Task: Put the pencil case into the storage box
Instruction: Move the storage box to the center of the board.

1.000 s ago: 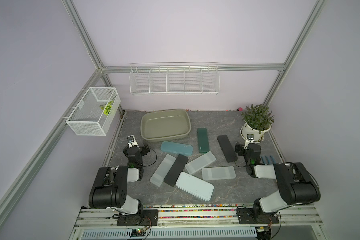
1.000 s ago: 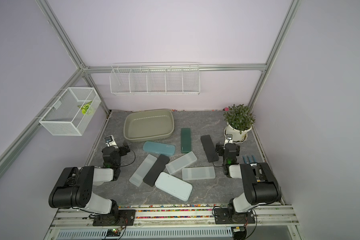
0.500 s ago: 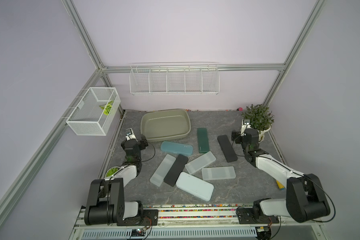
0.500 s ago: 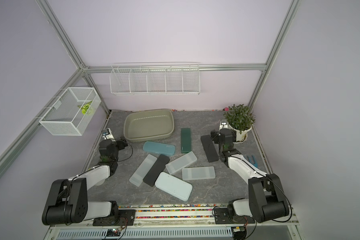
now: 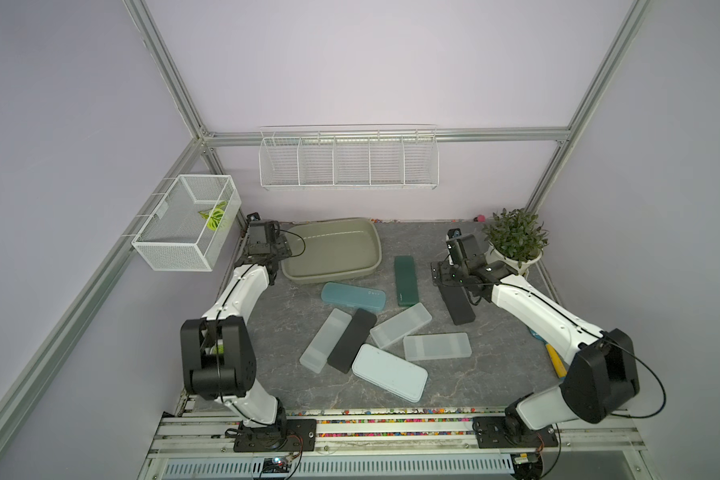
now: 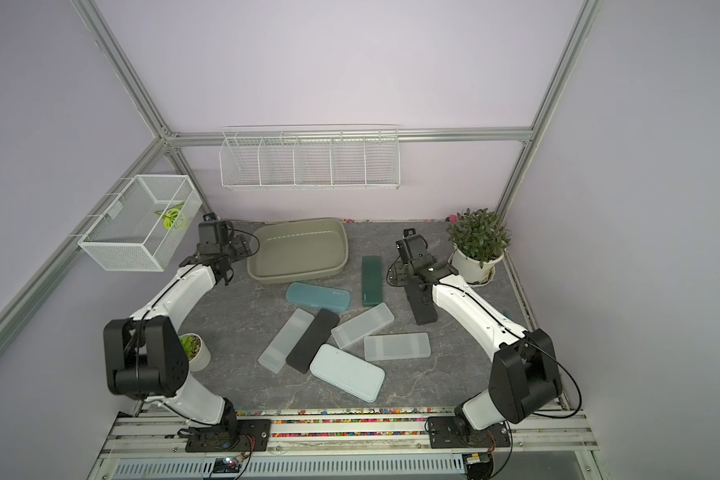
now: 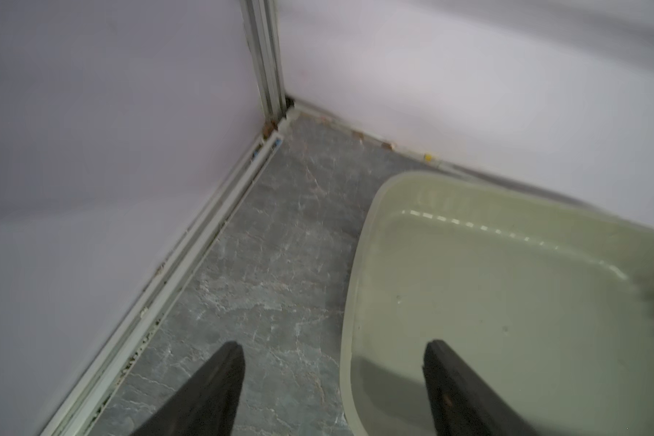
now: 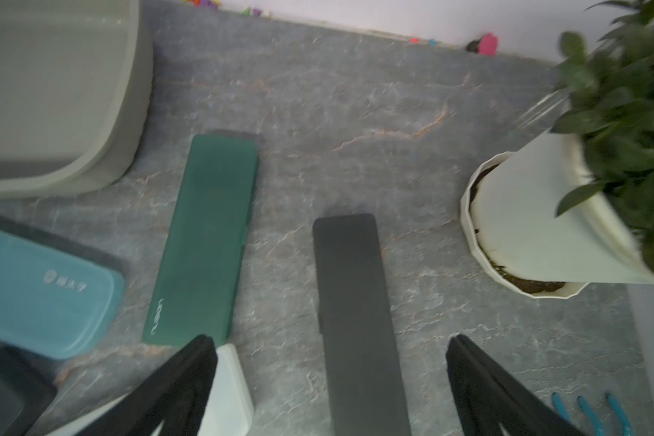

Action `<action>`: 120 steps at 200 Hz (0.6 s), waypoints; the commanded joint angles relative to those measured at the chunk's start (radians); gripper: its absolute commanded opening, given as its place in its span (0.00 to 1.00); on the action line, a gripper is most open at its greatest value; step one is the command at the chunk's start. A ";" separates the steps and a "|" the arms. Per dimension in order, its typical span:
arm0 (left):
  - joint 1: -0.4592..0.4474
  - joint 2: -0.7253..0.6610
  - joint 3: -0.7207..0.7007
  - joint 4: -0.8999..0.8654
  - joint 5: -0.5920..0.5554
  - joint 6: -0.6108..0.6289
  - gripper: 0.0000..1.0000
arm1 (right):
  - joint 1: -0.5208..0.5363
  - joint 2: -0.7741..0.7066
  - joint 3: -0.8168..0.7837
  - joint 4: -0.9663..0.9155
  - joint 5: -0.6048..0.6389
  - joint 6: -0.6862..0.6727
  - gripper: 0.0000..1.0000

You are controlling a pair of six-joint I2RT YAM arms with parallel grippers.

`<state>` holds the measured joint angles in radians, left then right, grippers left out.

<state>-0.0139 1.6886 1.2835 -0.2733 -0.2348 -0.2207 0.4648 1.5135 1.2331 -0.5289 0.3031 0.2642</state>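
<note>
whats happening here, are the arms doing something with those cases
Two robot arms are meant to move the pencil cases into the olive storage box, which holds nothing yet. The right gripper hangs open over the black pencil case beside the potted plant, not gripping it. The left gripper is open at the box's left end, one finger over the inside and one over the table. Neither gripper holds anything.

Lilac walls point(image 5: 350, 62), aluminium frame posts point(image 5: 165, 70), grey veined floor point(image 5: 474, 386), possibly marble-print
</note>
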 commanded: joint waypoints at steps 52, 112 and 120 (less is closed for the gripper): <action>0.035 0.310 0.310 -0.257 0.067 -0.059 0.75 | 0.042 0.028 0.081 -0.160 -0.100 0.030 0.99; 0.055 0.505 0.507 -0.358 0.177 -0.008 0.65 | 0.041 0.075 0.120 -0.226 -0.015 0.046 0.99; 0.055 0.521 0.526 -0.369 0.192 -0.002 0.62 | 0.041 0.082 0.125 -0.232 -0.014 0.044 0.99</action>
<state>0.0402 2.1628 1.7432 -0.5697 -0.1093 -0.2493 0.5053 1.5696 1.3273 -0.7116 0.2546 0.2974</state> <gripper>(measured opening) 0.656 0.992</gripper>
